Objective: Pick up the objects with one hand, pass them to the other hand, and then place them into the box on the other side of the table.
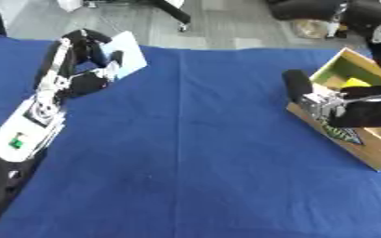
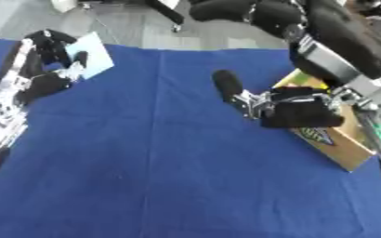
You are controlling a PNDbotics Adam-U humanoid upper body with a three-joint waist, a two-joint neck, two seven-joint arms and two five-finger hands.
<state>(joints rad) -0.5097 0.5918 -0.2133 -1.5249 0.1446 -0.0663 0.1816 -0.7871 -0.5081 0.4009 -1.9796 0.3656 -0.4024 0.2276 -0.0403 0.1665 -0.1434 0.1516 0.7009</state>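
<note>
Over at the far left of the blue table (image 1: 186, 162), the left hand (image 1: 84, 69) has its fingers curled round a pale card (image 1: 128, 53), while the right hand (image 2: 295, 111) hovers unclenched and empty beside the wooden box (image 1: 364, 144).

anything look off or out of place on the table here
Nothing looks spilled or damaged. The wooden box sits askew at the table's right edge, a yellow thing inside it. The left hand holds a pale blue card at the far left edge, and the right hand hovers by the box, holding nothing.
</note>
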